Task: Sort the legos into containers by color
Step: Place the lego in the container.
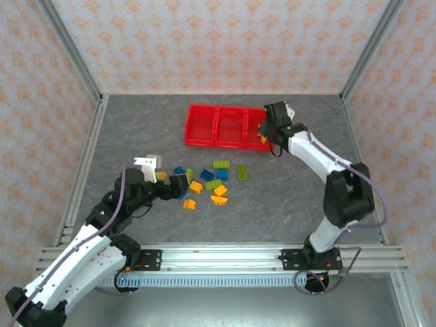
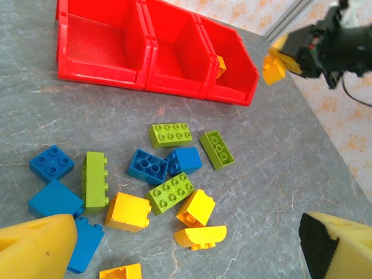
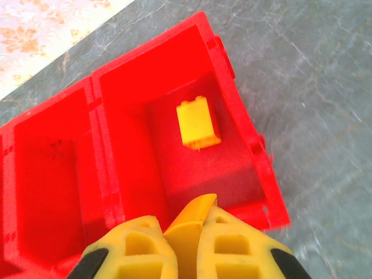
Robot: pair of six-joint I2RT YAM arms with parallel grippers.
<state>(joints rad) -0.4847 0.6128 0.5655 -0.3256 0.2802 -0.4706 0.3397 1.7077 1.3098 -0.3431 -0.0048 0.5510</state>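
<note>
Right wrist, both pincers clamped on half-hidden yellow lego, cropped at edges.

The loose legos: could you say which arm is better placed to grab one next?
Left: the left gripper hangs open over the legos; the right gripper holds a yellow piece above the tray.

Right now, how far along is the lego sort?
Barely started. Done: one yellow brick lies in the end bin of the red tray. In hand: right gripper, jaws shut on a second yellow piece above that bin. To do: the loose bricks, blue, green and yellow, on the table; left gripper hangs open over them. Other two bins look empty.
</note>
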